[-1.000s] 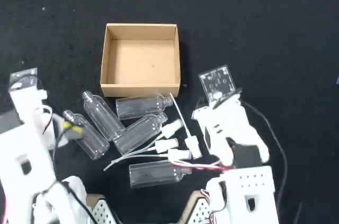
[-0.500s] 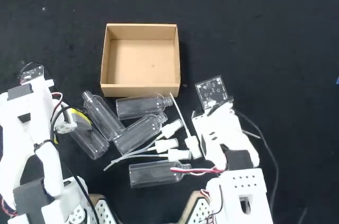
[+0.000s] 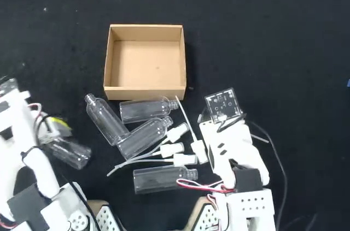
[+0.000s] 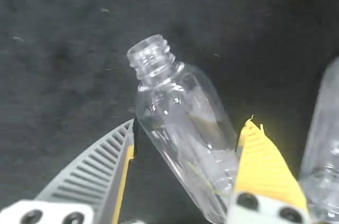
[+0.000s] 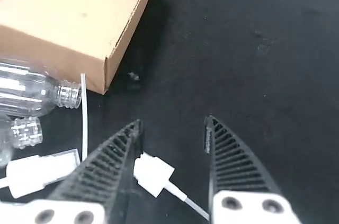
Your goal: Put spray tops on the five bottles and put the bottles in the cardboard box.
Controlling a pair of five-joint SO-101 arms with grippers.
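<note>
My left gripper (image 4: 190, 128) is open around a capless bottle (image 4: 175, 102), not yet gripping its body, left of the other bottles (image 3: 143, 110). My right gripper (image 5: 174, 123) hangs partly open over a spray top (image 5: 153, 173) near the box (image 5: 90, 70).

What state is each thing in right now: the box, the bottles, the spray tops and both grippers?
cardboard box: open, empty.
leftmost bottle: uncapped, lying between the open fingers of the left gripper.
other four bottles: uncapped, lying on the table beside the box.
spray tops: loose on the table, on no bottle.
left gripper: open around the leftmost bottle.
right gripper: open, holding nothing.
</note>
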